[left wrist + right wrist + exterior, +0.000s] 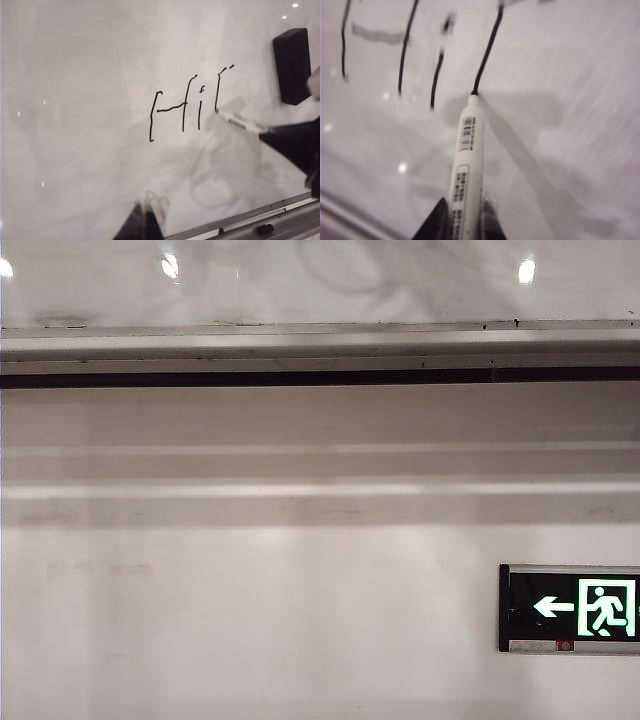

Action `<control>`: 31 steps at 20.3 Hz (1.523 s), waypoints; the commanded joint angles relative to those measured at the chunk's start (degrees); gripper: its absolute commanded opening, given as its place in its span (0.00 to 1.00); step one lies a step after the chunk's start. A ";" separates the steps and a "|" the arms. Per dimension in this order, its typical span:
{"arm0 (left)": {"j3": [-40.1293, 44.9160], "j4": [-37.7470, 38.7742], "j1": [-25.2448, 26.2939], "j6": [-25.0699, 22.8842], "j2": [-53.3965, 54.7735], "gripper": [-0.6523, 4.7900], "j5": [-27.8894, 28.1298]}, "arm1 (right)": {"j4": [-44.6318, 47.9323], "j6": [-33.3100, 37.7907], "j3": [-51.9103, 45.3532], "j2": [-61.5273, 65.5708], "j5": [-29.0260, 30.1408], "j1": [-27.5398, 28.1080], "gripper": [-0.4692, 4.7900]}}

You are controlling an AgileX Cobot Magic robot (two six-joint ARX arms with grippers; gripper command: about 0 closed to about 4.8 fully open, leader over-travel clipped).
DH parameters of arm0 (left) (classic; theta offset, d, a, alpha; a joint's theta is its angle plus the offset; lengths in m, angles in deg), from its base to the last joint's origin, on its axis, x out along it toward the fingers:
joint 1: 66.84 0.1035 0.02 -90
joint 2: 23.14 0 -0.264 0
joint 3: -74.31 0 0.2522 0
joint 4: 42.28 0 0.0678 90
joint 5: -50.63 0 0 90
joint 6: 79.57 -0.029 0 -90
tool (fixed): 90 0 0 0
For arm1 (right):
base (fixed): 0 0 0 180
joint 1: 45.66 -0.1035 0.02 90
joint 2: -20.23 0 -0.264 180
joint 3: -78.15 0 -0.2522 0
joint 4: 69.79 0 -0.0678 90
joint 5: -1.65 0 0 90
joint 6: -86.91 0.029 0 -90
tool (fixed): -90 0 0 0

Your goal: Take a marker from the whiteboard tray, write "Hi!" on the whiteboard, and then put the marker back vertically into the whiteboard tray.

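Observation:
The whiteboard bears black strokes reading "Hi" and one more upright line. In the left wrist view my right gripper comes in from the side, shut on the white marker. The marker's tip touches the board at the lower end of that last line. The right wrist view shows the marker clamped between the right gripper's fingers, cap off. My left gripper is shut and empty, close to the board above the whiteboard tray. In the exterior view, only the board, tray, wall and exit sign show; both arms are out of sight.
A black eraser sticks to the board above the right gripper. A second pen and a loose black cap lie on the tray. Below the tray is a matte wall with a green exit sign.

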 commanded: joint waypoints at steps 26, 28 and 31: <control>-0.22 -0.66 0.00 0.20 -0.15 0.11 -0.22 | -5.16 1.09 -0.26 -0.39 -0.07 0.07 0.09; -0.22 -0.70 0.00 0.20 -0.13 0.11 -0.22 | -4.68 1.07 -0.26 -0.07 -0.07 0.09 0.09; -0.22 -0.70 0.00 0.20 -0.15 0.11 -0.20 | -3.43 1.07 -0.26 0.37 -0.07 0.09 0.09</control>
